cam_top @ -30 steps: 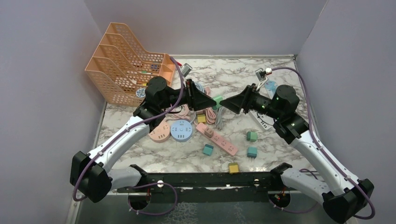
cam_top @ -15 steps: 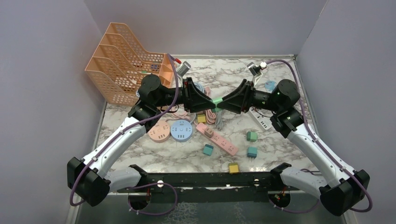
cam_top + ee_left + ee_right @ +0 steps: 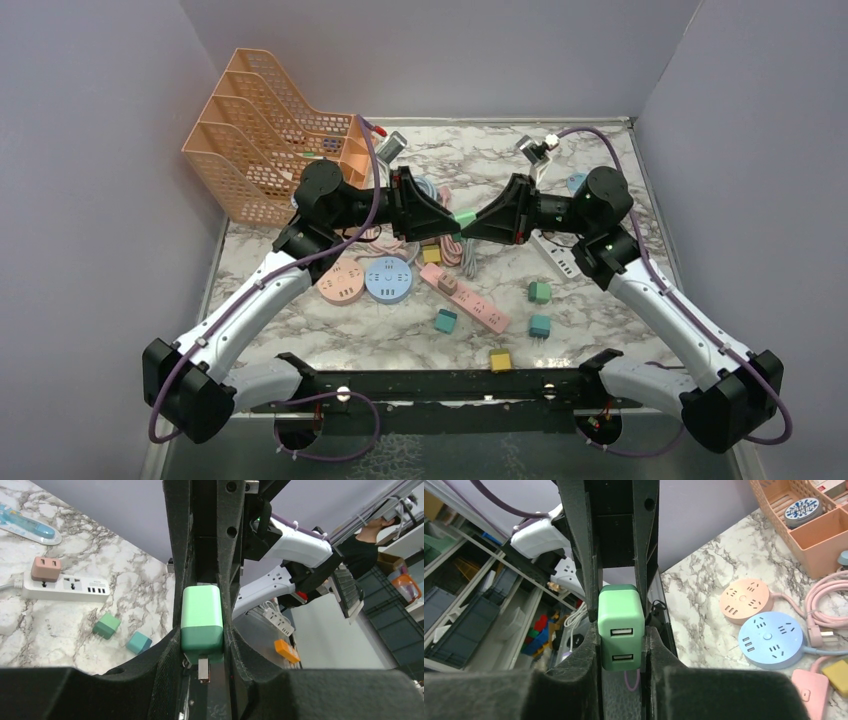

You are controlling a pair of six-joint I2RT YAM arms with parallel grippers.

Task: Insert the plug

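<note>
Nearest the arm bases, a yellow plug lies on the bench (image 3: 370, 335). Beyond it, held above the bench, is the green plug (image 3: 201, 625). The left gripper (image 3: 453, 217) clamps its flat sides, prongs toward that wrist. The right gripper (image 3: 472, 223) is clenched on the USB end. The plug looks light, rigid and smooth-shelled, so it is best held by the flat sides, clear of the prongs.

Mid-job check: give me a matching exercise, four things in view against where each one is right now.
1. green charger
2. round blue socket
3. orange rack
4. white power strip

a. far left corner of the table
b. gripped by left gripper and right gripper
c. pink plug seated in it
d. beside the round pink socket

Pairs: 1-b, 2-d, 3-a, 4-c
</note>
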